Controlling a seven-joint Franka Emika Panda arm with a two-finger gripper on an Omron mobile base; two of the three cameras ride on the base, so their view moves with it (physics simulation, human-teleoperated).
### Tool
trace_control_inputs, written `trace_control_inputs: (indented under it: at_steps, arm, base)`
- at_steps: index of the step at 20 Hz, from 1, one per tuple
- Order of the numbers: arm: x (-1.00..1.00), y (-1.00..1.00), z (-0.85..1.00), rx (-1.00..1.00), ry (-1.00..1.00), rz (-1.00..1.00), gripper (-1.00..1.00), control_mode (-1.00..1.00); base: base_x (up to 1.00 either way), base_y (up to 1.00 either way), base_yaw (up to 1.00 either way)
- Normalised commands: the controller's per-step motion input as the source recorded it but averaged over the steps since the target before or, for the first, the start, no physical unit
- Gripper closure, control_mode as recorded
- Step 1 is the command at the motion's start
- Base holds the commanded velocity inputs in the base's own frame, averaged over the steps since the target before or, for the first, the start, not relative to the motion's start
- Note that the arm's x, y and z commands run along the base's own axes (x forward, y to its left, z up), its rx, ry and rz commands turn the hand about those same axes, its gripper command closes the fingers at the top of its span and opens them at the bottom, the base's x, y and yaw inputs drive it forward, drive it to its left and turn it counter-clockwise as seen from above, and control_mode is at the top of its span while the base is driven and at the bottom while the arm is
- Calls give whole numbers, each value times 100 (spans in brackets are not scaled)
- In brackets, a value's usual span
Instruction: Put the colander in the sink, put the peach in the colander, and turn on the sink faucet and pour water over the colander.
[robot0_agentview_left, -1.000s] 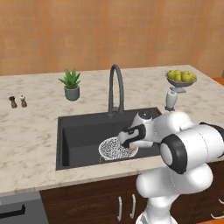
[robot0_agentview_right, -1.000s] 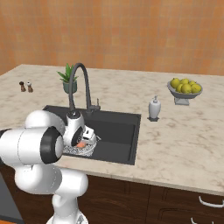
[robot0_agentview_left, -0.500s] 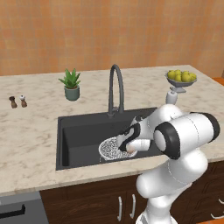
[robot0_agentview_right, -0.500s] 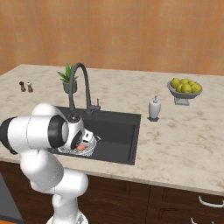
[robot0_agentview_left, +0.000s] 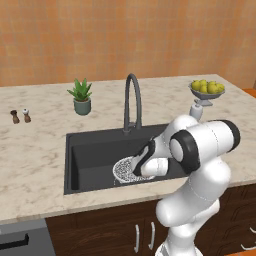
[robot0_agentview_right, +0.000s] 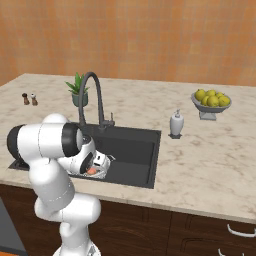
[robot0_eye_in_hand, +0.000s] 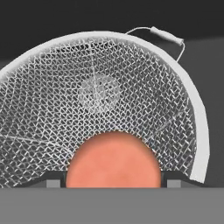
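Note:
The speckled mesh colander (robot0_agentview_left: 123, 170) lies on the floor of the black sink (robot0_agentview_left: 90, 150), near its front. My gripper (robot0_agentview_left: 141, 164) reaches down into it, shut on the orange-pink peach (robot0_eye_in_hand: 113, 162). In the hand view both dark fingertips (robot0_eye_in_hand: 51, 179) press the peach's sides, with the colander (robot0_eye_in_hand: 96, 92) mesh close behind it. From the right base view, the peach (robot0_agentview_right: 91, 171) peeks out under the hand at the colander (robot0_agentview_right: 103, 173) rim. The dark gooseneck sink faucet (robot0_agentview_left: 132, 100) arches over the basin's back edge; no water is running from it.
On the marble counter stand a potted plant (robot0_agentview_left: 81, 97), two small shakers (robot0_agentview_left: 20, 116), a soap dispenser (robot0_agentview_right: 176, 123) right of the sink and a footed bowl of lemons (robot0_agentview_right: 210, 101). My arm's elbow hangs over the counter's front edge.
My hand has sunk lower and a little leftward into the colander with the peach still held. The arm's elbow has swung forward.

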Motion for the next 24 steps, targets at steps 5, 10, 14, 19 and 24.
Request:
trace_control_inputs:
  at_steps: [5, 10, 14, 19, 24]
  arm:
    - [0, 1, -6, 0, 0, 0, 100, -100]
    - [0, 0, 0, 0, 0, 0, 100, -100]
    - [0, 0, 0, 0, 0, 0, -100, -100]
    - [0, 0, 0, 0, 0, 0, -100, -100]
    - [0, 0, 0, 0, 0, 0, -100, -100]
  base:
    - [0, 0, 0]
    - [0, 0, 0]
    - [0, 0, 0]
    - [0, 0, 0]
    - [0, 0, 0]
